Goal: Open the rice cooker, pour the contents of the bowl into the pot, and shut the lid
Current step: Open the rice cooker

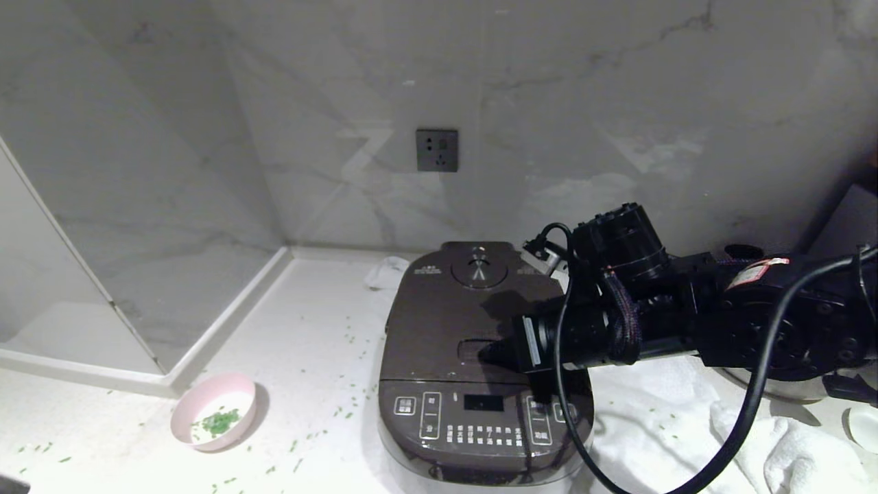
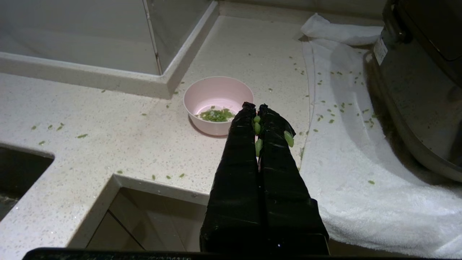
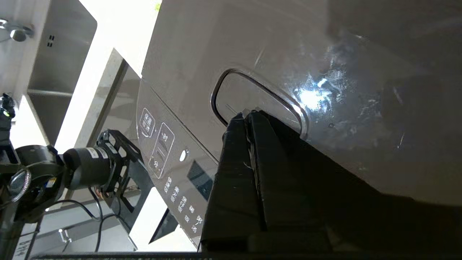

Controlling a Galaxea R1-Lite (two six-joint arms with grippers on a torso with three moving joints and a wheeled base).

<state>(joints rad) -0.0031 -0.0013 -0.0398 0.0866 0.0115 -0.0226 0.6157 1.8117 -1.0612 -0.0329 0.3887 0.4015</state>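
The head view looks forward and down from above the bench (image 1: 309, 329), taking in the rice cooker (image 1: 473, 384) at lower centre, the bowl (image 1: 214, 410) at lower left and the marble wall behind. The left wrist view sits low behind the left end effector (image 2: 255, 108), facing across the bench to the same bowl (image 2: 218, 104), with the cooker's side at the right edge. The right wrist view looks from very near past the right end effector (image 3: 248, 116) onto the lid (image 3: 288, 54) and latch button (image 3: 252, 97), sharing the front panel with the head view
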